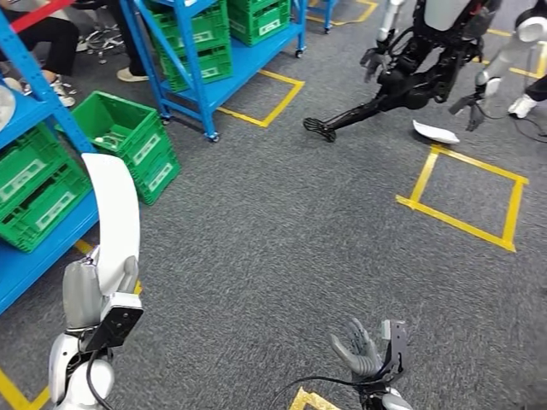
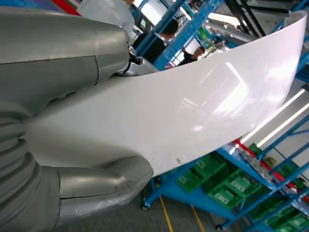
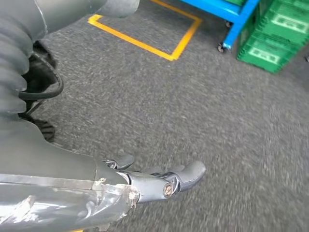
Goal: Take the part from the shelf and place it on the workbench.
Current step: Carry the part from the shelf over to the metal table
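Grey carpet [image 1: 271, 248] everywhere, several yellow tape squares [image 1: 461, 192] marked on it. Blue shelf [image 1: 38, 248] off to the left, stacked with green crates [image 1: 35, 192]; two more green crates stacked on the floor. Left hand [image 1: 97, 290] raised, gripping the curved white part [image 1: 116, 213] upright. Right hand [image 1: 358, 350] hanging low, fingers loose and apart, holding nothing.

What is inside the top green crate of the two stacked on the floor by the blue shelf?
The green crate is open-topped; in the head view a few small pale items lie on its bottom, too small to identify. Its near wall hides part of the inside.
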`<state>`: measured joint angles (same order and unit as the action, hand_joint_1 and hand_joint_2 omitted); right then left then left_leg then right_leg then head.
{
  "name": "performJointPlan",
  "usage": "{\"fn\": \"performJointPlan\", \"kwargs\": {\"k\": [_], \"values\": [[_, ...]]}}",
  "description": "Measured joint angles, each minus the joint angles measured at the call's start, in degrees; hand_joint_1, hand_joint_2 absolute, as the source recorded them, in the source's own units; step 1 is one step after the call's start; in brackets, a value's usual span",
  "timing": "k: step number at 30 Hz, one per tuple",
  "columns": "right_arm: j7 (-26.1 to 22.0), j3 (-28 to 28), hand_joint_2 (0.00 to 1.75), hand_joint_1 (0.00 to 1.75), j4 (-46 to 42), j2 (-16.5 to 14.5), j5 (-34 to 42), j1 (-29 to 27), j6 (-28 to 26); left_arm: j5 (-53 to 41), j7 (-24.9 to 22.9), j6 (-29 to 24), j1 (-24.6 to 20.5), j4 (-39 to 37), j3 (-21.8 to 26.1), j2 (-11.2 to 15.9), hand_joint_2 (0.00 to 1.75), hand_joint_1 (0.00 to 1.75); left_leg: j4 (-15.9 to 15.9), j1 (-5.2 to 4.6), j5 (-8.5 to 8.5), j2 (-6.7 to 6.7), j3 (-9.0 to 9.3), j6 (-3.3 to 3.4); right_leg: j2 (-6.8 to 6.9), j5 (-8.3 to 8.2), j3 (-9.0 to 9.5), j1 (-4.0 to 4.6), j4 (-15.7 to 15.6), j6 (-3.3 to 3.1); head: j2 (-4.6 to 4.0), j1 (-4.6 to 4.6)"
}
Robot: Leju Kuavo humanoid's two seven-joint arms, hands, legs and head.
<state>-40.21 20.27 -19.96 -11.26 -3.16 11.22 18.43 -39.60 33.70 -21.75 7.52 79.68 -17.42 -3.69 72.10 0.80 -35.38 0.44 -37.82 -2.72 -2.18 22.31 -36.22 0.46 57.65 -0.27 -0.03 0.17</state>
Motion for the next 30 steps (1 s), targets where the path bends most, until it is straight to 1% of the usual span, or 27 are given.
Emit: {"fn": "performJointPlan", "kwargs": {"k": [1,2,3,4,5,6,7,9,10,11,12,13,14,15,16,17,18,20,21,22,24,25,26,27,28,29,30], "values": [[0.01,0.15,1.75,0.00,-0.01,0.02,0.13,-0.16,0.05,0.02,-0.03,-0.04,0.00,-0.10,-0.02,0.02,1.75,1.75,0.71,0.04,0.76,-0.10,-0.85,-0.06,-0.75,0.03,0.05,-0.04,0.03,0.01,0.00,0.02],[0.02,0.29,1.75,0.00,-0.01,0.04,0.21,-0.30,0.08,0.03,-0.05,-0.08,-0.02,-0.16,-0.03,0.02,1.75,1.75,-0.83,0.12,2.64,-0.18,-0.59,-0.12,-1.53,0.08,0.14,-0.13,0.10,0.08,0.00,0.02],[0.03,0.42,1.75,0.00,-0.03,0.04,0.25,-0.38,0.11,0.03,-0.07,-0.09,-0.05,-0.19,-0.04,0.02,1.75,1.75,-4.17,0.29,5.18,-0.60,0.65,-0.25,-2.30,0.17,0.21,-0.26,0.24,0.24,0.00,0.02],[0.03,0.53,1.75,0.00,-0.09,0.05,0.28,-0.39,0.13,0.04,-0.08,-0.11,-0.11,-0.22,-0.07,0.02,1.75,1.75,-7.86,0.55,7.25,-1.69,2.20,-0.45,-3.04,0.31,0.20,-0.33,0.49,0.53,0.00,0.01],[0.03,0.63,1.75,0.00,-0.19,0.06,0.30,-0.36,0.16,0.04,-0.09,-0.13,-0.17,-0.25,-0.10,0.00,1.75,1.75,-11.05,0.79,8.46,-2.86,3.57,-0.45,-3.75,0.46,-0.02,-0.39,0.87,0.87,0.01,-0.01],[0.02,0.72,1.75,0.00,-0.31,0.07,0.40,-0.35,0.30,0.09,-0.10,-0.14,-0.21,-0.28,-0.15,-0.02,1.75,1.75,-13.04,0.93,8.94,-3.83,4.41,-0.31,-4.34,0.52,-0.31,-0.44,1.15,1.26,0.01,0.00],[0.02,0.85,1.75,0.00,-0.45,0.09,0.71,-0.42,0.61,0.24,-0.13,-0.16,-0.24,-0.32,-0.20,-0.03,1.75,1.75,-13.76,0.92,8.73,-4.35,4.71,0.03,-4.86,0.49,-0.59,-0.48,1.26,1.67,0.01,-0.03],[0.02,1.42,1.75,0.00,-0.66,0.24,2.12,-0.88,2.12,0.73,-0.22,-0.25,-0.37,-0.36,-0.19,-0.07,1.75,1.75,-13.93,0.77,8.71,-3.54,4.76,1.07,-5.53,0.31,-0.98,-0.71,1.10,2.37,0.01,-0.05],[0.01,1.88,1.75,0.00,-0.76,0.34,3.02,-1.17,3.12,1.06,-0.29,-0.30,-0.47,-0.36,-0.15,-0.12,1.75,1.75,-13.99,0.79,8.75,-3.05,4.86,1.55,-4.87,0.59,-1.24,-0.65,1.50,2.66,0.01,0.09],[0.00,2.36,1.75,0.00,-0.84,0.44,3.77,-1.35,4.06,1.42,-0.35,-0.34,-0.53,-0.36,-0.10,-0.17,1.75,1.75,-14.07,0.84,8.80,-2.50,4.96,1.97,-3.54,1.44,-1.99,-0.57,2.97,2.91,0.01,0.41],[-0.01,2.79,1.75,0.00,-0.91,0.51,4.14,-1.43,4.69,1.82,-0.40,-0.34,-0.53,-0.39,-0.03,-0.22,1.75,1.75,-14.13,0.83,8.77,-1.88,5.07,2.29,-1.79,2.91,-3.36,-0.49,5.77,3.13,0.01,0.68],[-0.01,3.12,1.75,0.00,-0.98,0.50,4.09,-1.45,4.89,2.20,-0.42,-0.31,-0.47,-0.46,0.08,-0.25,1.75,1.75,-14.13,0.69,8.69,-1.30,5.12,2.52,-0.02,4.71,-5.20,-0.42,9.57,3.31,0.01,1.00],[0.01,3.35,1.75,0.00,-1.09,0.50,3.65,-1.53,4.66,2.56,-0.40,-0.27,-0.42,-0.56,0.21,-0.26,1.75,1.75,-14.12,0.55,8.61,-0.61,5.16,2.65,1.04,6.35,-7.22,-0.47,13.59,3.44,0.01,1.13],[0.02,3.50,1.75,0.00,-1.25,0.50,3.05,-1.72,4.19,2.82,-0.37,-0.22,-0.40,-0.70,0.38,-0.28,1.75,1.75,-14.11,0.42,8.52,0.06,5.22,2.73,1.54,7.28,-8.70,-0.51,16.51,3.49,0.01,1.12],[0.03,3.64,1.75,0.00,-1.47,0.50,2.47,-1.98,3.64,2.98,-0.30,-0.19,-0.42,-0.85,0.56,-0.32,1.75,1.75,-14.11,0.32,8.41,0.69,5.30,2.76,1.75,7.17,-9.18,-0.52,17.46,3.45,0.01,1.14],[0.04,3.75,1.75,0.00,-1.72,0.50,2.03,-2.25,3.21,3.06,-0.18,-0.14,-0.43,-0.96,0.69,-0.39,1.75,1.75,-14.11,0.23,8.27,1.30,5.45,2.76,1.88,6.05,-8.43,-0.51,16.10,3.31,0.01,1.14],[0.04,3.86,1.75,0.00,-1.99,0.51,1.81,-2.45,2.99,3.08,-0.05,-0.10,-0.45,-1.04,0.79,-0.47,1.75,1.75,-14.11,0.14,8.09,1.88,5.68,2.71,2.27,4.28,-6.58,-0.42,12.74,3.06,0.01,1.14],[0.03,4.08,1.75,0.00,-2.72,0.51,1.76,-2.62,3.01,3.09,0.22,-0.05,-0.45,-1.11,0.89,-0.67,1.75,1.75,-14.08,-0.15,7.63,2.99,6.19,2.39,4.50,1.61,-2.30,0.12,5.05,2.41,0.01,1.12],[0.03,4.20,1.75,0.00,-3.15,0.48,1.83,-2.70,3.16,3.12,0.31,-0.05,-0.41,-1.13,0.91,-0.73,1.75,1.75,-14.06,-0.30,7.43,3.52,6.37,2.16,5.29,1.10,-1.01,0.42,2.76,2.12,0.01,1.09],[0.03,4.35,1.75,0.00,-3.57,0.44,1.95,-2.88,3.34,3.24,0.37,-0.05,-0.34,-1.13,0.93,-0.80,1.75,1.75,-14.08,-0.44,7.27,4.03,6.51,1.91,5.65,1.15,-0.51,0.68,1.80,1.92,0.01,1.05],[0.03,4.88,1.75,0.00,-4.55,0.37,2.12,-3.82,3.76,3.78,0.43,0.12,-0.18,-1.10,0.95,-1.09,1.75,1.75,-14.30,-0.46,7.00,4.98,6.80,1.34,4.36,1.12,-0.46,0.71,1.54,1.46,0.01,1.03],[0.00,5.18,1.75,0.00,-5.08,0.35,2.15,-4.44,3.98,4.24,0.50,0.42,-0.13,-1.05,0.98,-1.26,1.75,1.75,-14.13,-0.39,6.62,4.72,6.88,1.05,3.76,1.05,-0.30,0.60,1.27,1.21,0.01,1.00],[-0.01,5.48,1.75,0.00,-5.59,0.33,2.11,-4.94,4.19,4.70,0.67,0.88,-0.09,-0.99,1.01,-1.40,1.75,1.75,-13.17,-0.32,5.79,3.90,6.58,0.81,3.15,0.94,-0.08,0.42,0.98,0.91,0.01,0.94],[-0.02,5.68,1.75,0.00,-6.02,0.31,2.01,-5.25,4.39,5.19,0.94,1.48,-0.02,-0.92,1.03,-1.50,1.75,1.75,-11.00,-0.26,4.46,2.69,5.63,0.65,2.55,0.83,0.15,0.22,0.73,0.68,0.01,0.79],[-0.03,5.81,1.75,0.00,-6.32,0.26,1.86,-5.41,4.57,5.61,1.26,2.15,0.08,-0.88,1.03,-1.56,1.75,1.75,-7.77,-0.24,2.87,1.37,4.04,0.59,1.94,0.81,0.22,0.16,0.67,0.55,0.01,0.66],[0.00,5.99,1.75,0.00,-6.55,0.23,1.69,-5.52,4.73,5.91,1.60,2.77,0.23,-0.85,1.01,-1.67,1.75,1.75,-3.92,-0.24,1.31,0.57,1.96,0.52,1.24,0.80,0.23,0.11,0.67,0.43,0.01,0.54],[0.02,6.20,1.75,0.00,-6.74,0.20,1.55,-5.69,4.91,6.10,1.87,3.31,0.35,-0.84,0.95,-1.80,1.75,1.75,-0.70,-0.23,0.40,0.19,0.04,0.45,0.49,0.81,0.24,0.09,0.67,0.40,0.01,0.49]]}}
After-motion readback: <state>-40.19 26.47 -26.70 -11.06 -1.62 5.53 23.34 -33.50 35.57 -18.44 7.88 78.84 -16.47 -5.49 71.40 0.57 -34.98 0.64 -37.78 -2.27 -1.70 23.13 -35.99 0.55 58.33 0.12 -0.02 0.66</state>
